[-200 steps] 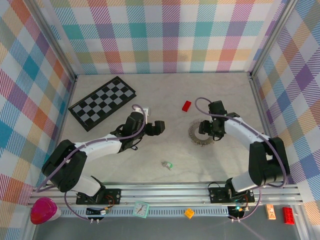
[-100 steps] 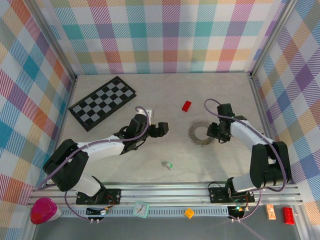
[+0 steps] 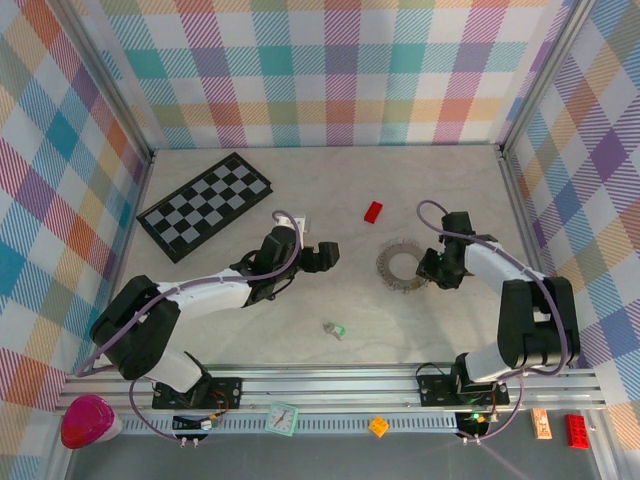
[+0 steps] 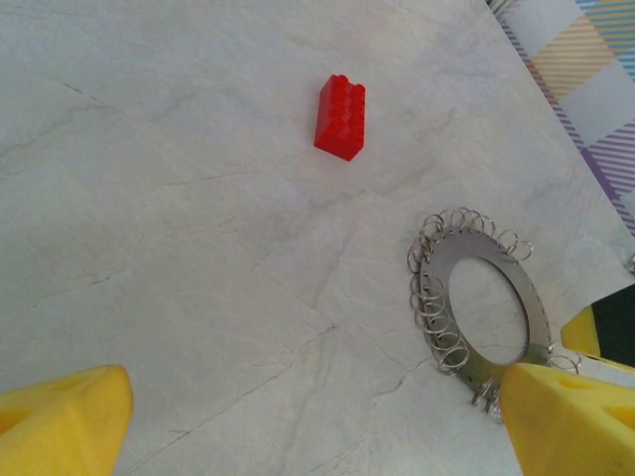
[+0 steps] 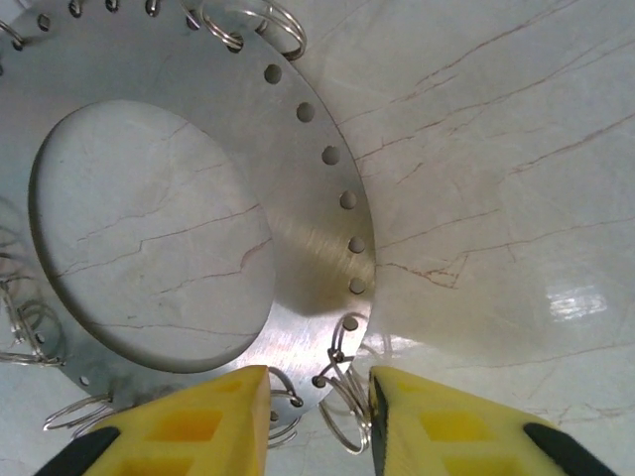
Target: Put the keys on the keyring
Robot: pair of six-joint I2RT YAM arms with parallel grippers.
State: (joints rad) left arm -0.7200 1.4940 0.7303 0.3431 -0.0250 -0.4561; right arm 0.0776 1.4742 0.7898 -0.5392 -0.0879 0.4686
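Observation:
The keyring (image 3: 400, 266) is a flat silvery ring plate edged with small wire loops, lying right of the table's centre. My right gripper (image 3: 437, 268) is at its right rim. In the right wrist view its part-open jaws (image 5: 317, 397) straddle the plate's outer rim, one yellow finger (image 5: 198, 416) over the band and the other outside, with wire loops between them. My left gripper (image 3: 322, 257) hovers open to the left of the ring (image 4: 437, 288), nothing between its fingers (image 4: 69, 416). The keys (image 3: 333, 329), one with a pale green head, lie on the table nearer the front.
A small red block (image 3: 373, 211) (image 4: 339, 117) lies behind the ring. A black-and-grey chequerboard (image 3: 205, 205) sits at the back left. Plaid walls close the table on three sides.
My right gripper has slid from above the ring to its right rim and narrowed its jaws around wire loops there. My left gripper has crept a little to the right, still open.

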